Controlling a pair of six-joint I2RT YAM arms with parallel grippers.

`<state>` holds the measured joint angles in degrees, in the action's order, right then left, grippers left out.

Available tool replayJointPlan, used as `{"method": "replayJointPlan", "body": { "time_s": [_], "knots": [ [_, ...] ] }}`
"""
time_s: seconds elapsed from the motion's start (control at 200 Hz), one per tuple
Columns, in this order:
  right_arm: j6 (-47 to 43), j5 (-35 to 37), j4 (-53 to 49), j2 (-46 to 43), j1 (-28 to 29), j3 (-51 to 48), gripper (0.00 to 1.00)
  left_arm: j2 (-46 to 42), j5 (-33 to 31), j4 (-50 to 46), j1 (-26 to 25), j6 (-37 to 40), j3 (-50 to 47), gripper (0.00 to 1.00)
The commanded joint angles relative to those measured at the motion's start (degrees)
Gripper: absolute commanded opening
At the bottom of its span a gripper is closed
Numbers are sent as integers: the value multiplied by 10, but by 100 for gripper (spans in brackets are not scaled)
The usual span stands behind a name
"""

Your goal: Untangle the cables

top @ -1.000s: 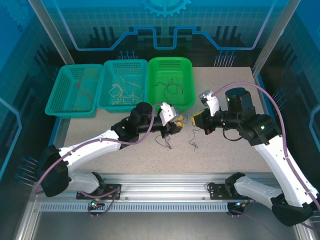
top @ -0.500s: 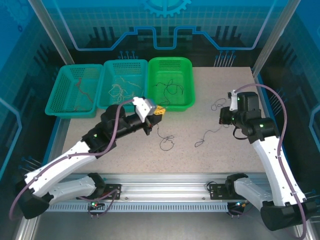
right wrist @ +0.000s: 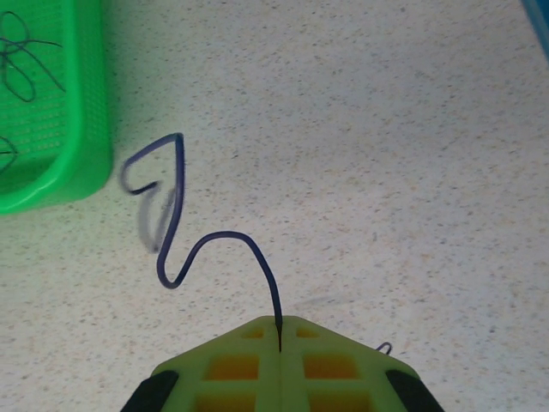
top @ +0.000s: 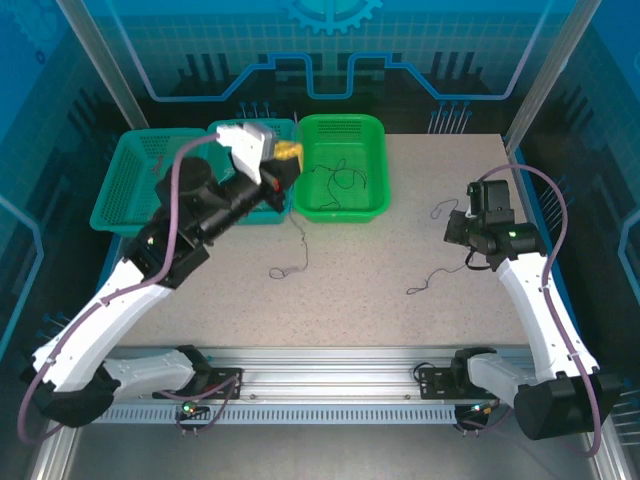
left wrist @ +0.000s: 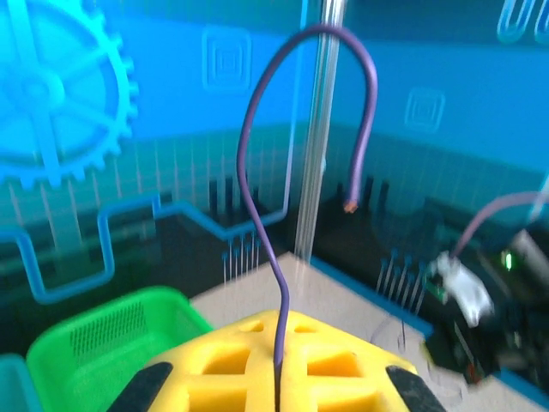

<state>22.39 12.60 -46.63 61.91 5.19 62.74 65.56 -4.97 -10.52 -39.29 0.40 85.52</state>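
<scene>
A thin purple cable [left wrist: 241, 163] is pinched between the pressed-together fingers of the left claw [left wrist: 276, 360], which is raised over the far-left part of the desk [top: 380, 300]. One end of the cable curves up above the claw, and the other hangs down in front of the baskets. A wavy dark-blue cable [right wrist: 225, 234] is pinched in the closed right claw [right wrist: 280, 339] near the right edge, its tail trailing on the desk. Other dark cables [top: 340, 175] lie in the green basket [top: 345, 213] at the far edge. A teal basket [top: 130, 190] is set toward the far-left corner. Open speckled surface is seen between the two held cables.
</scene>
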Motion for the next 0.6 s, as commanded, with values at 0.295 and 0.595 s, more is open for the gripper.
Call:
{"method": "replayJointPlan", "body": {
  "time_s": [0.295,0.595],
  "knots": [
    [36,-79,0,-25,-4,-13,0,251,8,13,109,57,326,0],
    [30,-110,-15,-45,-2,7,0,406,23,32,157,-3,383,0]
  ]
}}
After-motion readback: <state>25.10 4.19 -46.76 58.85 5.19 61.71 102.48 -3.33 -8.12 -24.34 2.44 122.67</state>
